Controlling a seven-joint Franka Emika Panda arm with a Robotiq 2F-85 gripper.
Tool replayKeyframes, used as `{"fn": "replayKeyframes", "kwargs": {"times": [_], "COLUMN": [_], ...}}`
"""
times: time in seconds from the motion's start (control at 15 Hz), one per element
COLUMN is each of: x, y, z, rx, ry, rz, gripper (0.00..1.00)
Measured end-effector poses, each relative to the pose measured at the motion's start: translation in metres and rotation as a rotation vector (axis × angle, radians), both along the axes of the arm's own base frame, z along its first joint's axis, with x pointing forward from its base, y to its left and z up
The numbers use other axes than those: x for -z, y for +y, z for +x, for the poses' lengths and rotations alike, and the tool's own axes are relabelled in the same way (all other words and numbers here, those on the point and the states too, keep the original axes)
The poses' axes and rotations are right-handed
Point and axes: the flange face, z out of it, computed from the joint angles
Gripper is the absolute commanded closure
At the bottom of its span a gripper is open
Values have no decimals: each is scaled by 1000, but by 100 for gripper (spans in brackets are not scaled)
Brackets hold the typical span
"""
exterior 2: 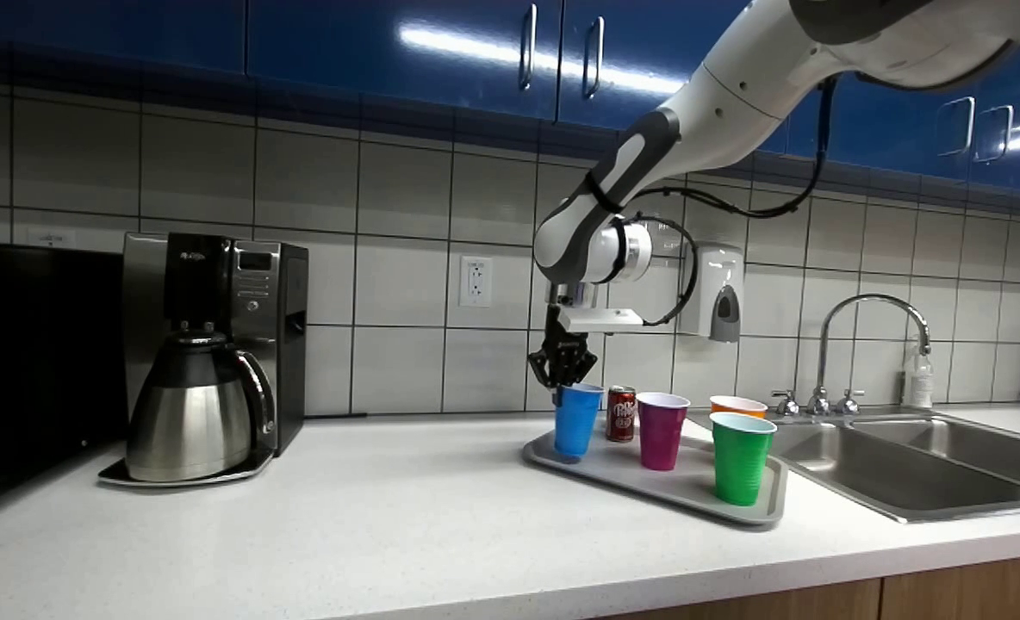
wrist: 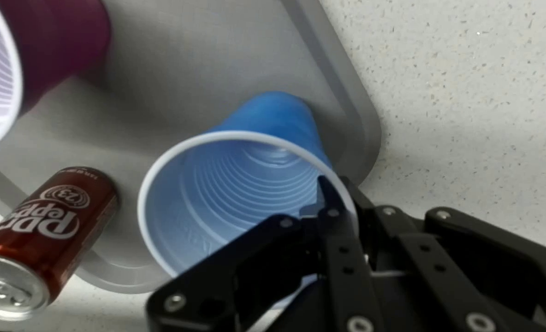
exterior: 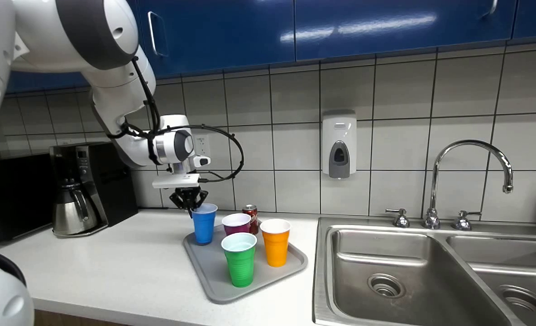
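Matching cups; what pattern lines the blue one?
Concentric rings; the wrist view shows the blue cup best.

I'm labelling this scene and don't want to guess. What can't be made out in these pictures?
Orange cup: lower part hidden behind the green cup in an exterior view.
Purple cup: partly cut off by the left and top edges, wrist view.
Blue cup: part of its rim covered by the gripper, wrist view.
Bottle: any lettering too small to read in an exterior view.
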Motion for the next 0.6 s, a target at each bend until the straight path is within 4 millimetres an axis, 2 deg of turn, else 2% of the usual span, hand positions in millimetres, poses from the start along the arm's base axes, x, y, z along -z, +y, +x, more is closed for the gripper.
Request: {"fn": "replayKeyframes", "kwargs": {"times": [0.27, 0.6], "x": [-17, -24], "y": [11, 34], "z": [2, -4], "rx": [-27, -75], "ry": [-27, -32], "rz": [12, 37], "gripper": [99, 99]}}
